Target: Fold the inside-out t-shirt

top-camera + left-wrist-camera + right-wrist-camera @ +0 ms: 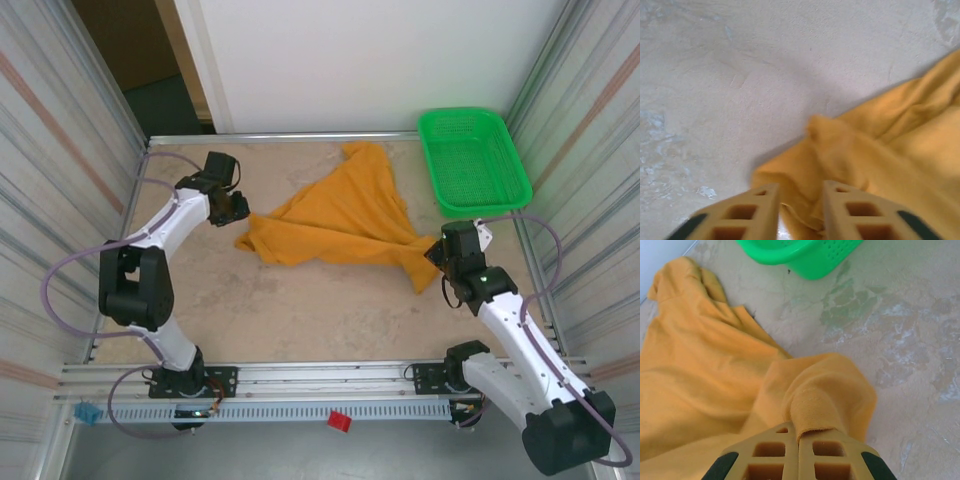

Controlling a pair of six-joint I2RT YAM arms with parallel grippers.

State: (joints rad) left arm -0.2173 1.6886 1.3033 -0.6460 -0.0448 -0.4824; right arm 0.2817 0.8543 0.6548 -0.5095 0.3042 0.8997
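Two grippers flank the mustard t-shirt [335, 225], which lies bunched on the table [300, 320] with its long axis running from the left gripper [238, 208] to the right gripper [437, 255]; a third corner peaks toward the far edge beside the green basket [475, 190]. We find the right gripper pressed together on a fold of the shirt's near-right corner. The left gripper's jaws stand parted, with the shirt's left edge directly ahead and partly in the gap, not visibly pinched.
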